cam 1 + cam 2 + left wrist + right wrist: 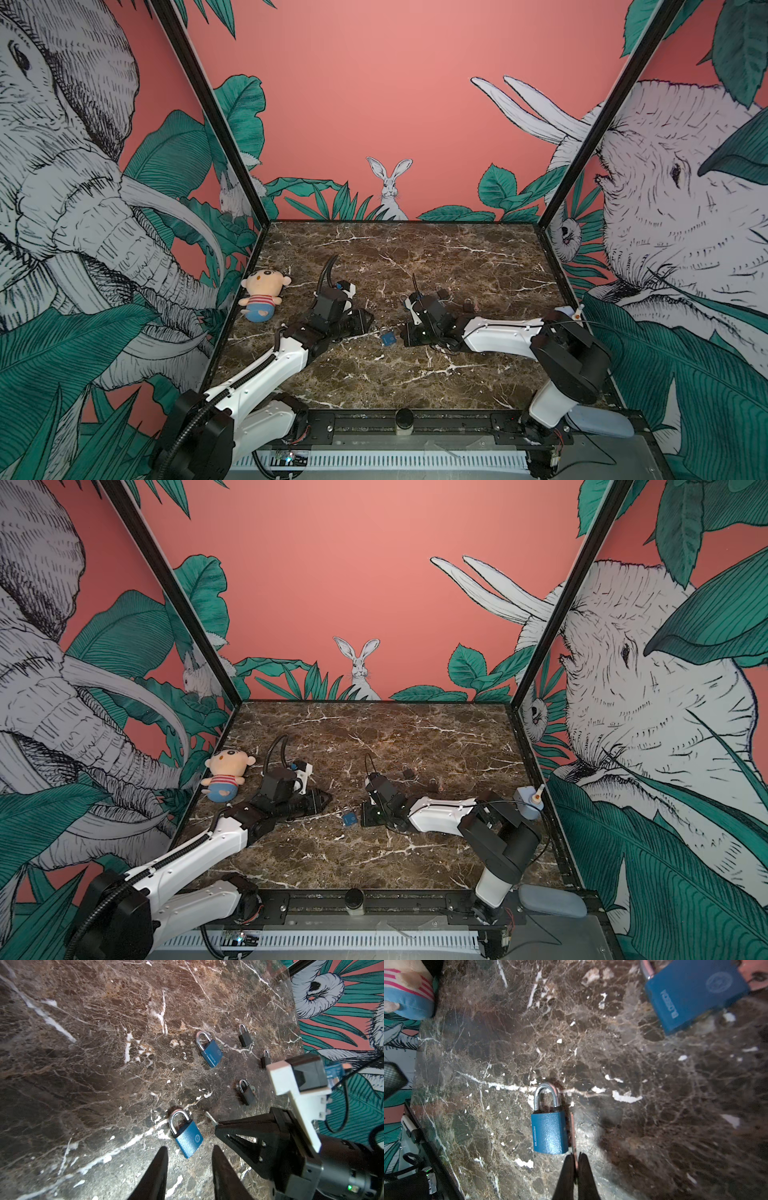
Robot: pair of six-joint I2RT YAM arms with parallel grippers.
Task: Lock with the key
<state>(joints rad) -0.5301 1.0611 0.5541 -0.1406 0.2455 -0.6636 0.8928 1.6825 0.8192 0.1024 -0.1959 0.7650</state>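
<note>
A blue padlock [187, 1136] with a silver shackle lies flat on the marble table [478, 266], near the middle in both top views [388, 337] [350, 818]. My left gripper [190, 1147] is part open and well above the table, its fingertips clear of the padlock. My right gripper [576, 1154] is shut on a thin key [572, 1132], whose blade runs along the padlock's [549, 1132] side, outside the body. In the left wrist view, the key [211, 1118] pokes out of the right gripper [217, 1126] just beside the padlock.
A second blue padlock [211, 1051] and three small black padlocks [245, 1036] [266, 1059] [246, 1091] lie farther back. A plush doll [262, 297] sits at the table's left edge. A small grey bottle [528, 802] stands at the right edge. Patterned walls enclose three sides.
</note>
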